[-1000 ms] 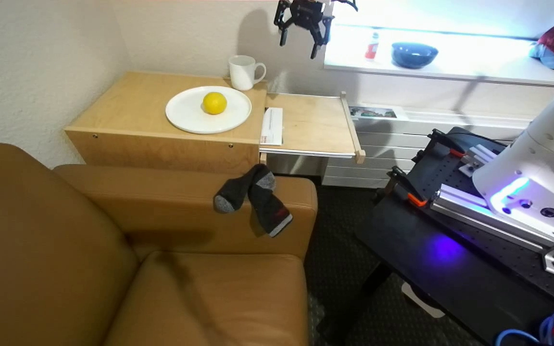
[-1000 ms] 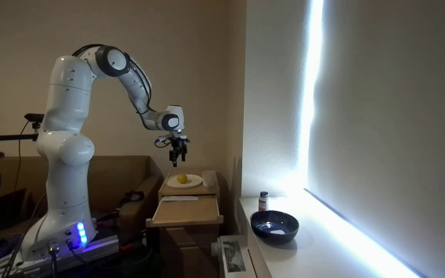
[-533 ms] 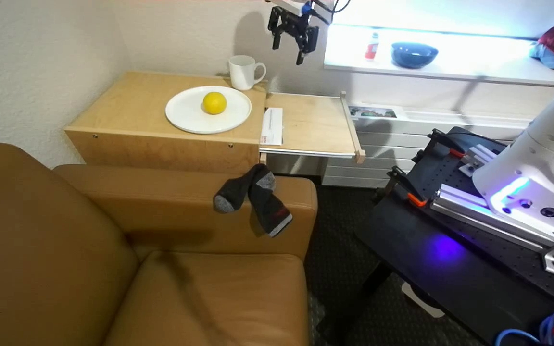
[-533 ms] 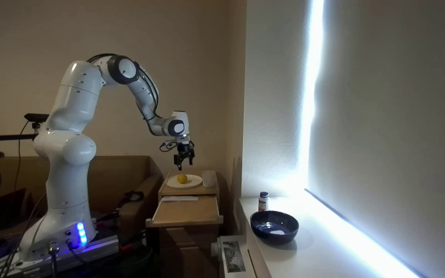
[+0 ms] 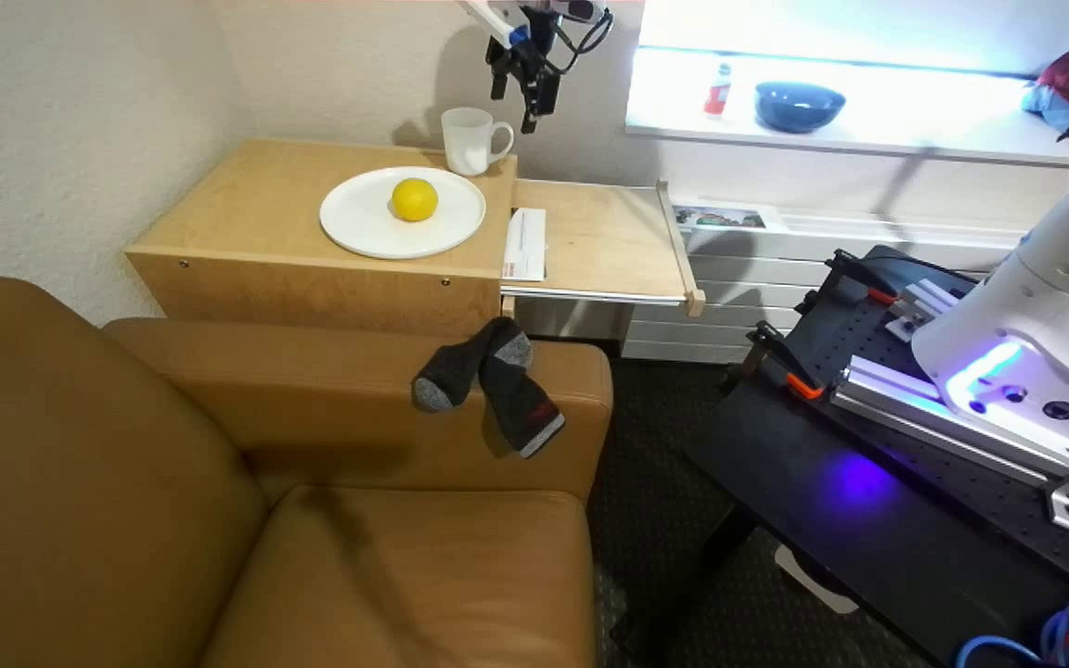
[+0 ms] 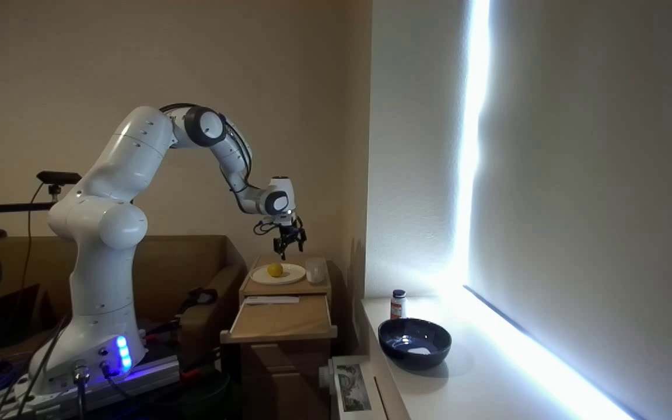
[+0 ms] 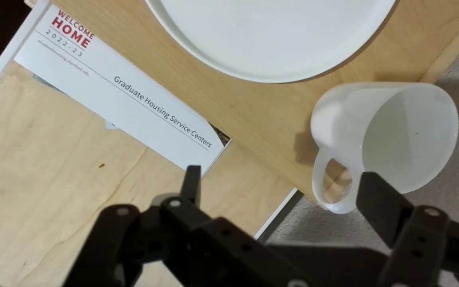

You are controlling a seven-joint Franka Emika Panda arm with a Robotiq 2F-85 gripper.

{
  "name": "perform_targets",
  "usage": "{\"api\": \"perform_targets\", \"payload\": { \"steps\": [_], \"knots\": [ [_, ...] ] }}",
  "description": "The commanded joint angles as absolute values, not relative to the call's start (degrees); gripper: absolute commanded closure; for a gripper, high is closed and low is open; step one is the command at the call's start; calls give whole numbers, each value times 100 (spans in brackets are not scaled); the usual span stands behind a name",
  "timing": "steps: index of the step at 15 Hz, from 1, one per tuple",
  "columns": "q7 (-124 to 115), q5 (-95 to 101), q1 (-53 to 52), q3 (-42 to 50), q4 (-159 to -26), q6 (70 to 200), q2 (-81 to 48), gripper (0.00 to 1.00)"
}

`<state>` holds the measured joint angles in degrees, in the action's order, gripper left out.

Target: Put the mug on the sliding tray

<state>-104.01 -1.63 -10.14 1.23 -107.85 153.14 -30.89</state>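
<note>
1. At the back corner of the tabletop (image 5: 279, 172), near the wall (image 5: 340, 74), the mug (image 5: 466, 144) stands upright just beside the white plate (image 5: 363, 232), its handle (image 7: 318, 175) turned toward the sliding tray (image 5: 604, 232)
2. Higher up and clear of it, the end effector (image 7: 281, 179) hovers with fingers (image 7: 381, 203) spread wide and nothing between them
3. My guess is glazed ceramic: stiff, lightish, slick, apt to chip if knocked; the rim (image 7: 367, 127), one finger inside, or the handle seems the place to hold
4. Plate and wall crowd two sides, so coming from above, over the tray side, seems roomiest
5. Past the step down at the tabletop's edge, bare wood between the leaflet (image 7: 134, 99) and the tray's end bar (image 5: 676, 241) looks fit for setting down
</note>
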Motion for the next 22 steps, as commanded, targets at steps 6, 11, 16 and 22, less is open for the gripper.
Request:
{"api": "perform_targets", "payload": {
  "steps": [6, 11, 16, 22],
  "knots": [
    [-11463, 337, -1819, 1118, -9811, 15821, -4141, 0],
    [-11318, 51, -1719, 910, -9542, 15629, -4353, 0],
    [-11264, -81, -1595, 752, -9150, 15498, -4635, 0],
    [-11339, -100, -1679, 857, -9085, 15786, -4816, 0]
  ]
}}
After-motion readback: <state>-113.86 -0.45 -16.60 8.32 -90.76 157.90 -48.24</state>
